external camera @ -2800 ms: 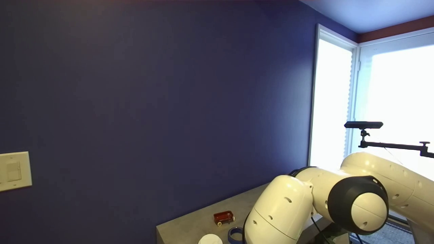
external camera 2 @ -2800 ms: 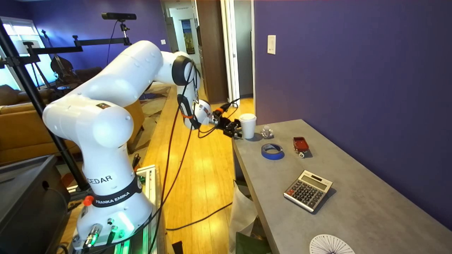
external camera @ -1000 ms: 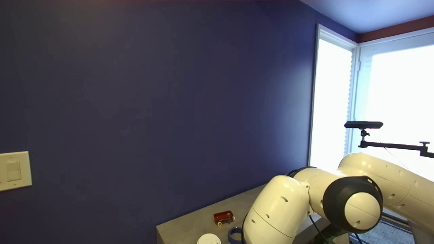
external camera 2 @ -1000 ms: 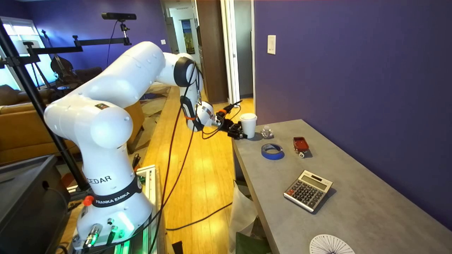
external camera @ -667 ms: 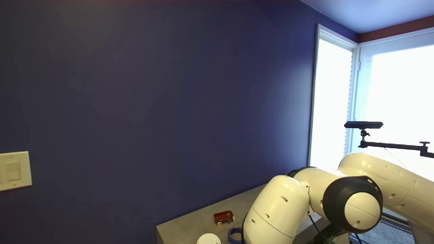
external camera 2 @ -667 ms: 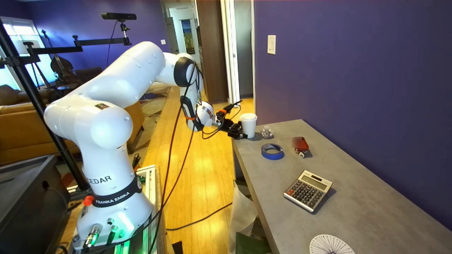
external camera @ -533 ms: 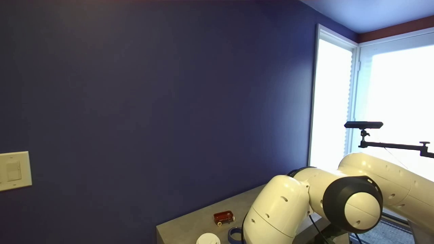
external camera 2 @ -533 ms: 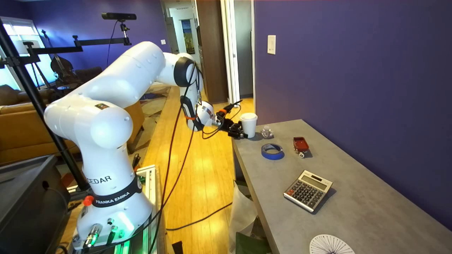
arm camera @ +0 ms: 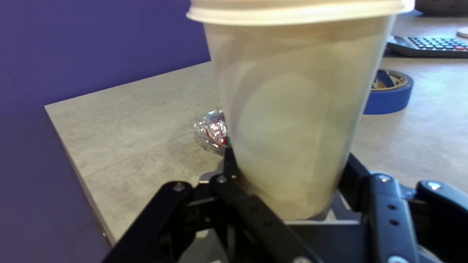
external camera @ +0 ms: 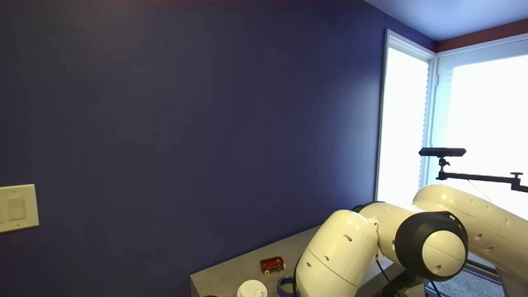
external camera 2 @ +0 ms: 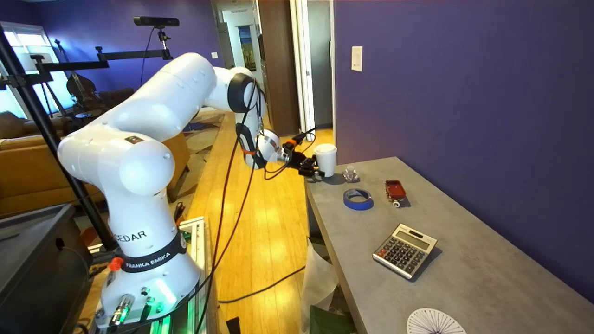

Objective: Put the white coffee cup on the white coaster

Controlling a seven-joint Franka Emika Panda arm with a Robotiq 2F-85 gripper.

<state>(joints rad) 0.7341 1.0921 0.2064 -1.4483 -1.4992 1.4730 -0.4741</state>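
Observation:
The white coffee cup [external camera 2: 326, 160] is a tall, lidded paper cup, upright and slightly above the grey table at its far end. My gripper [arm camera: 290, 164] is shut on it, fingers [arm camera: 229, 164] pressed against either side of its lower part. The wrist view shows the cup [arm camera: 292, 91] filling the middle and covering much behind it. Only its lid [external camera: 252, 288] shows at the bottom of an exterior view. The white coaster [external camera 2: 435, 321], a flat disc with dark radiating lines, lies at the near end of the table, partly cut off by the frame.
Beside the cup sits a small clear-wrapped item [external camera 2: 351, 174]. A blue tape roll [external camera 2: 358, 199], a red toy wagon [external camera 2: 395, 191] and a calculator [external camera 2: 405, 251] lie between cup and coaster. A purple wall [external camera 2: 464, 116] borders the grey table [external camera 2: 487, 269].
My gripper has moved forward around the cup and shut on it. Within the last half second, cup and gripper have risen slightly, leaving a small gap above the table.

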